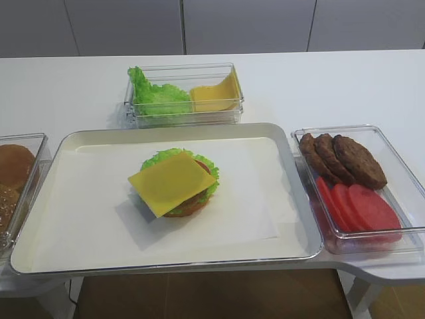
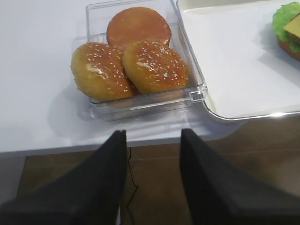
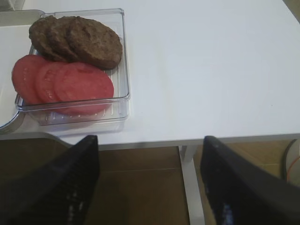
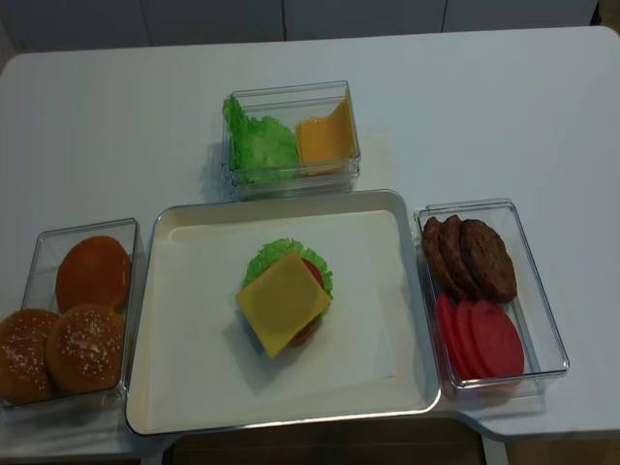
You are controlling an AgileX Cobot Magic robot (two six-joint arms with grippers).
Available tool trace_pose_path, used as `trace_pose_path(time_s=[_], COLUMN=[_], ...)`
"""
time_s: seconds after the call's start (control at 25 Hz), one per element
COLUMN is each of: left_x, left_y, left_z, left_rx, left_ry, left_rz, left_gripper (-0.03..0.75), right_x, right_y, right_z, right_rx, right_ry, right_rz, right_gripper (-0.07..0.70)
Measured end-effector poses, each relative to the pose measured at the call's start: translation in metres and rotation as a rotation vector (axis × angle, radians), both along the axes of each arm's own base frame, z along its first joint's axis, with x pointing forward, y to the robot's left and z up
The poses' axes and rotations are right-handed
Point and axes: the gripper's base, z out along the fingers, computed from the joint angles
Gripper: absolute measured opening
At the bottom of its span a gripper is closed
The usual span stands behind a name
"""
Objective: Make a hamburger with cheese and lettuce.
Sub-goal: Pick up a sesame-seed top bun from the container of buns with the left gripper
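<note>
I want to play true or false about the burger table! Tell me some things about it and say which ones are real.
1. The square yellow cheese slice lies on top of the burger stack. True.
2. A sesame bun top already covers the stack. False: the cheese is uncovered; the two golden sesame-seeded bun tops sit in the clear plastic box to the left.
3. Frilly green lettuce peeks out from under the cheese. True.
4. The dark brown patties and the red tomato slices are in separate boxes. False: they share one box.
5. The left gripper holds a bun. False: nothing is between its fingers.
</note>
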Motion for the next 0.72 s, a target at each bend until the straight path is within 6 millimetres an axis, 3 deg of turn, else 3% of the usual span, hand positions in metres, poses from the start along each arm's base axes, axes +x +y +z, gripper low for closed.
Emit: trace_pose_path(time_s=[0.72], left_x=[0.0], left_y=[0.0], left_z=[0.0], left_rx=[0.0], left_ry=[0.0], left_rz=[0.0], left_gripper=[0.288], right_x=[0.0], right_y=[0.0], right_z=[0.0], right_rx=[0.0], right_ry=[0.0], right_rz=[0.0], right_gripper=[0.511])
